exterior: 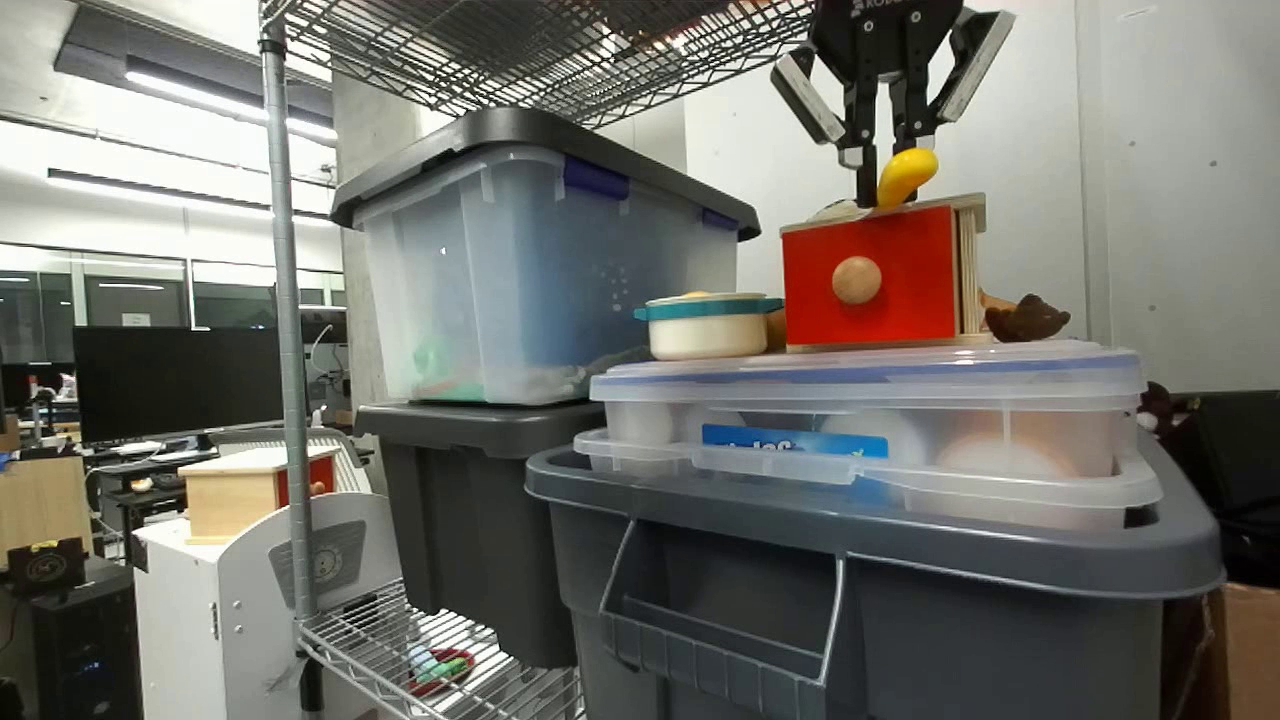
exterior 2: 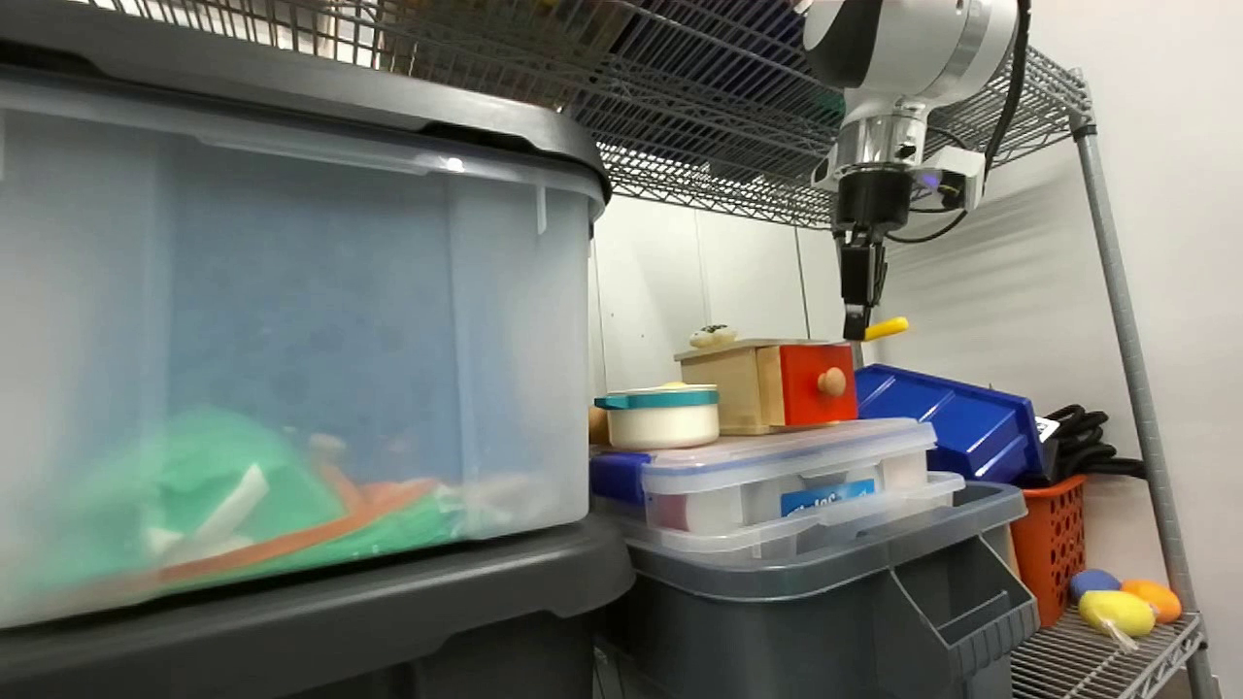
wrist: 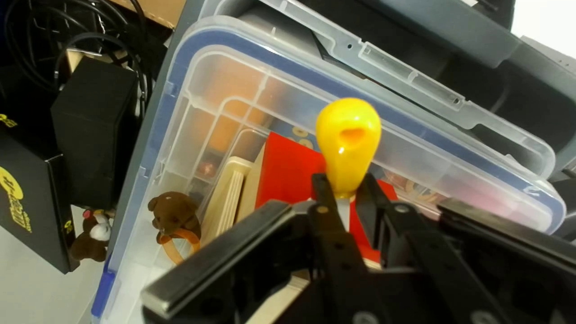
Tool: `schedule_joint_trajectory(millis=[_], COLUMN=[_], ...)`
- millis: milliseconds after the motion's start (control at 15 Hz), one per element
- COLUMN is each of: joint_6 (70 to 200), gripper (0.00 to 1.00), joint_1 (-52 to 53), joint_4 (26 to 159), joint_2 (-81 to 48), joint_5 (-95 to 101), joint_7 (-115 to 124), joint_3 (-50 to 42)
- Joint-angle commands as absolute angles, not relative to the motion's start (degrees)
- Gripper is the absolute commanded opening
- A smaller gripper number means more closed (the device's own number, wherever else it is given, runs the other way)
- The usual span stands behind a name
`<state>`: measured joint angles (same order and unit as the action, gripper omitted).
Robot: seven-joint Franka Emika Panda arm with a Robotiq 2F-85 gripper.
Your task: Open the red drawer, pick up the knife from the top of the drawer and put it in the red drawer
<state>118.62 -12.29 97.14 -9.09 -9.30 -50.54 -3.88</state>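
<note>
1. The black, two-fingered robot gripper (exterior: 888, 185) pinches the small, shiny, yellow toy knife (wrist: 347, 135) between its fingertips (exterior: 866, 185).
2. The knife's fat, round end pokes out past the fingers. In the wrist view a thin pale strip shows right behind it, but the fingers hide most of that part.
3. Just below the gripper is the red-orange wooden drawer (exterior: 910, 290) with a round wooden knob (exterior: 857, 280). It fits in a pale tan wooden box (exterior 2: 721, 393). I can't tell if the knife or fingers touch the box, or how far out the drawer is. In the wrist view the gripper covers lots of it.
4. On the tan top, lower than the gripper, is a white, lumpy thing with dark specks (exterior 2: 714, 336), too small to make out.
5. Lower down, on one side of the gripper, is a round cream toy pot with a teal rim (exterior: 705, 335). On the opposite side is a brown toy bear (wrist: 174, 213); in an exterior view the box hides some of it.
6. Under all these is a clear plastic tub with a blue rim (exterior: 1060, 395); the things inside look cloudy. Below that is a big dark grey plastic bin (exterior: 1010, 610), cut off at the bottom.
7. Above the gripper, the white robot arm (exterior 2: 918, 49) is cut off at the top.
</note>
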Motion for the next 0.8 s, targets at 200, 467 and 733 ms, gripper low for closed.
schedule_joint_trajectory(millis=[200,467,733], joint_6=[117.57,117.84,118.13], gripper=[0.05,0.05,0.05], joint_1=[-12.14,-12.13,-11.94], joint_4=[96.42,97.09,98.41], joint_2=[-9.08,-8.86,-7.79], joint_5=[-10.15,-10.23,-9.95], joint_7=[-52.88,-52.93,-52.57], joint_3=[-4.38,-4.39,-4.36])
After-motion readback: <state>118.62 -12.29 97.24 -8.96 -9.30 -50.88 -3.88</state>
